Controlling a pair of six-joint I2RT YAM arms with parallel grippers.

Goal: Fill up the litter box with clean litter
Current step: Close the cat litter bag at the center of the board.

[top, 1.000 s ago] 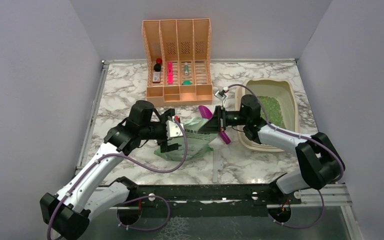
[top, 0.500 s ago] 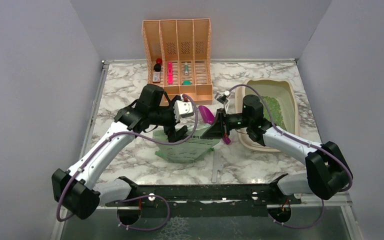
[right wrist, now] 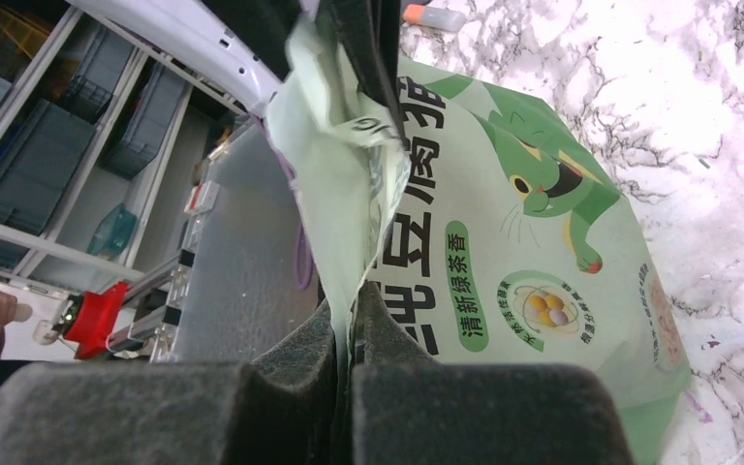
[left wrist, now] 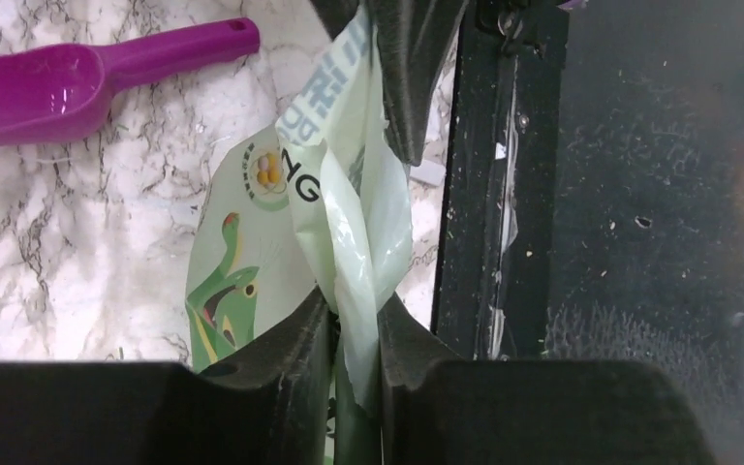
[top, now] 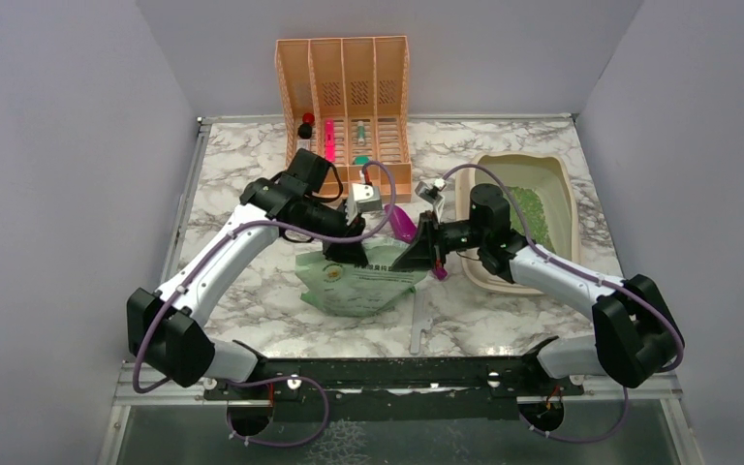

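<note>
- Marble table (top: 242,184) is carrying the litter box (top: 518,159) at right, litter (top: 533,218) lying inside; bag (top: 354,286) is lying at centre.
- Left gripper (left wrist: 354,329) is pinching the bag's (left wrist: 349,194) twisted top at lower centre; scoop (left wrist: 58,82) is lying upper left.
- Right gripper (right wrist: 347,325) is clamping the bag's (right wrist: 504,252) edge at lower centre, jaws nearly touching.

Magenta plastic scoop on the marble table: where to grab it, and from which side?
Grip the magenta plastic scoop by its slim straight handle, from above, jaws across its width. It lies flat on the marble table, and the bowl is wide and hollow.
</note>
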